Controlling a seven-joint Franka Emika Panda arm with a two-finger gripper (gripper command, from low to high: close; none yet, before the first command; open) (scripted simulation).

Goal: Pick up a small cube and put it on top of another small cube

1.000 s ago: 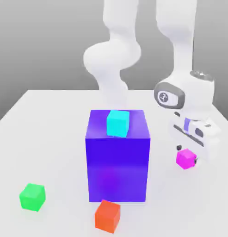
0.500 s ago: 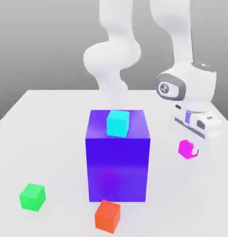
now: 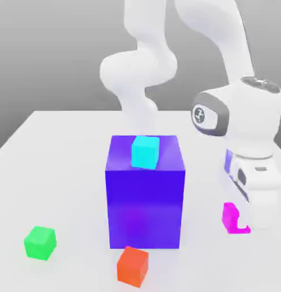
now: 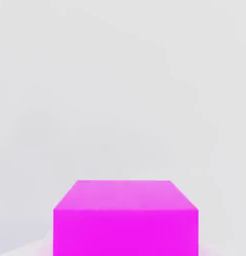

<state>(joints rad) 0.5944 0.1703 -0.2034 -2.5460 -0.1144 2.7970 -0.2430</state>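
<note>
Since a second ago the gripper has carried the small cube nearer the camera, fingers clamped on it at the exterior view's right. One big blue-purple cube bears one cyan cube; one green cube and one red cube sit on the table.

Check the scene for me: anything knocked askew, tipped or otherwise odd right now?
Nothing stands out. The magenta cube sits at the gripper, beside the big blue-purple cube. The cyan cube rests squarely on top of that block. The green cube and red cube lie flat on the table.
</note>
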